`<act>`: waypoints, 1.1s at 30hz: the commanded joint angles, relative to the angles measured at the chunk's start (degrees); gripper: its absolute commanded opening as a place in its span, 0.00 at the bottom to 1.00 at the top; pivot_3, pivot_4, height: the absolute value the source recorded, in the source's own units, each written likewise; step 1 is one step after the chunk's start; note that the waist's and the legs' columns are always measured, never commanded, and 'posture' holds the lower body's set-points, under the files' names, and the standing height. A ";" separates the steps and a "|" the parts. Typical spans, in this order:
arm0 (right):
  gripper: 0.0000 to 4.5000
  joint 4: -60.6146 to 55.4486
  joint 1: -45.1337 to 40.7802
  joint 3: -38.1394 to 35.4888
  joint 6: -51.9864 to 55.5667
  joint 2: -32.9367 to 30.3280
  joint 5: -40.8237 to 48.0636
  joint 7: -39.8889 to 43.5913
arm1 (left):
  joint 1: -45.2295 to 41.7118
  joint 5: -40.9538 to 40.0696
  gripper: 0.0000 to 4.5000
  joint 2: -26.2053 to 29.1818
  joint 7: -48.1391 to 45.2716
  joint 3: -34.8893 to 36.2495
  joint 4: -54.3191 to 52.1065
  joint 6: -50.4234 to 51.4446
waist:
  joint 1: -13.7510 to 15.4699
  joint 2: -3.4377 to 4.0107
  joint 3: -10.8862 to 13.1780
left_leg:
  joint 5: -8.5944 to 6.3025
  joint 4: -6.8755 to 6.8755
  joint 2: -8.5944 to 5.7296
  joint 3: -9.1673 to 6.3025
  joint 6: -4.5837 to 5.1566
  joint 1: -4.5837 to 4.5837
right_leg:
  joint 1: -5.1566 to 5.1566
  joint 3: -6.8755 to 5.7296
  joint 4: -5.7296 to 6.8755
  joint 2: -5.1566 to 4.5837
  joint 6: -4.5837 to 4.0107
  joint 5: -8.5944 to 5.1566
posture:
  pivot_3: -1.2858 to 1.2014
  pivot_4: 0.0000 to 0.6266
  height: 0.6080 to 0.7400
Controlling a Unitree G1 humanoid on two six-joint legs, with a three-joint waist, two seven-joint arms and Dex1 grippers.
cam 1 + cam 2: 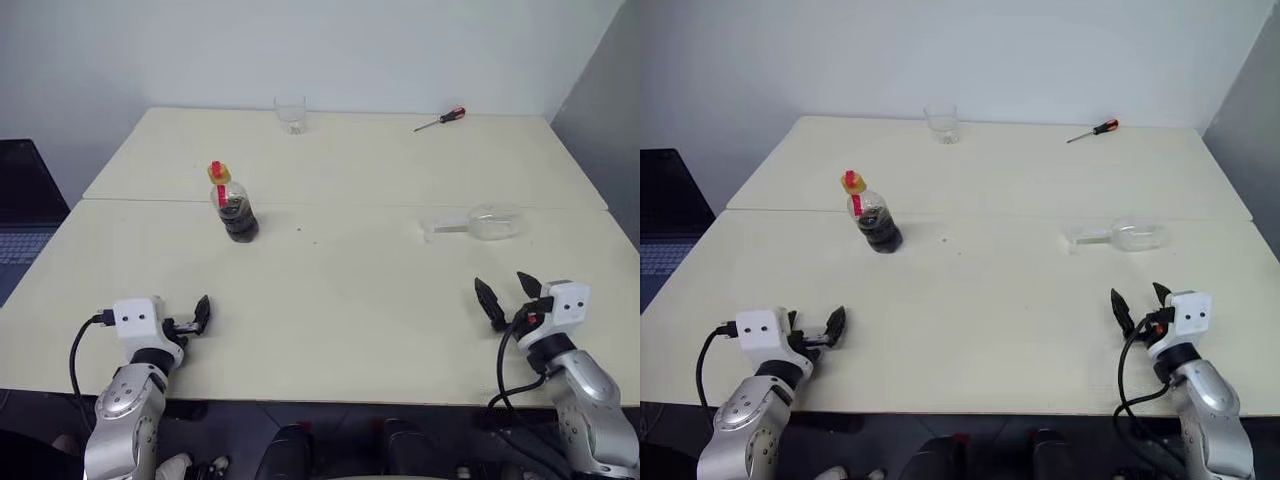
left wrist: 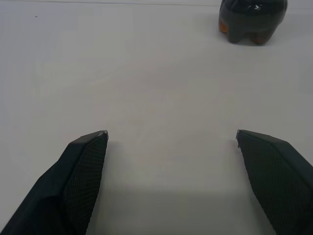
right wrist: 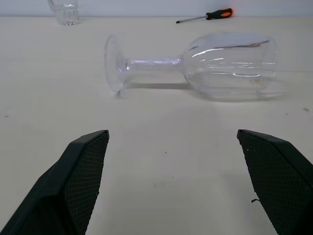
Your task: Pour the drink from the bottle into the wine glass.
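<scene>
Upright on the cream table [image 1: 330, 330], the bottle [image 1: 232, 204] stands left of centre, its lower body dark with the drink [image 1: 239, 222] and its yellow cap on. Over on the right side, the wine glass [image 1: 478, 224] lies tipped on its side, foot pointing left, bowl to the right. Both are well apart from each other. Near the front edge, the left pincer [image 1: 198, 318] hovers with its fingers spread wide and holding nothing; the right pincer [image 1: 508, 294] is likewise spread wide and empty, facing the fallen glass. A clear tumbler [image 1: 290, 114] and a red-handled screwdriver [image 1: 441, 119] sit near the far edge.
</scene>
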 commanded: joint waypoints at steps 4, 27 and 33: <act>1.00 -0.55 -0.46 -1.22 -1.41 0.00 -0.13 -0.49 | -1.10 -1.31 0.99 -0.41 -1.09 -1.22 -2.63 0.98 | -0.01 0.00 0.01 | 0.00 0.00 0.00 0.01 0.00 -0.01 | 0.00 0.00 0.00 0.01 -0.01 -0.01 | 0.52 0.24 1.00; 1.00 -2.70 -0.24 -0.54 -0.68 -0.37 0.34 0.57 | -2.98 2.60 0.99 1.94 -3.14 -3.04 -0.38 -2.58 | -0.02 0.00 0.03 | 0.00 0.00 0.00 0.01 0.00 -0.01 | 0.00 0.01 0.00 0.01 -0.01 -0.02 | 0.52 0.24 1.00; 1.00 -7.02 -2.77 4.67 3.06 -2.55 2.58 6.13 | -8.83 5.96 0.99 1.86 -1.97 -5.40 4.11 -4.97 | -0.02 0.01 0.05 | 0.00 0.00 -0.01 0.02 0.00 -0.01 | 0.00 -0.06 0.00 0.02 -0.01 -0.02 | 0.52 0.24 1.00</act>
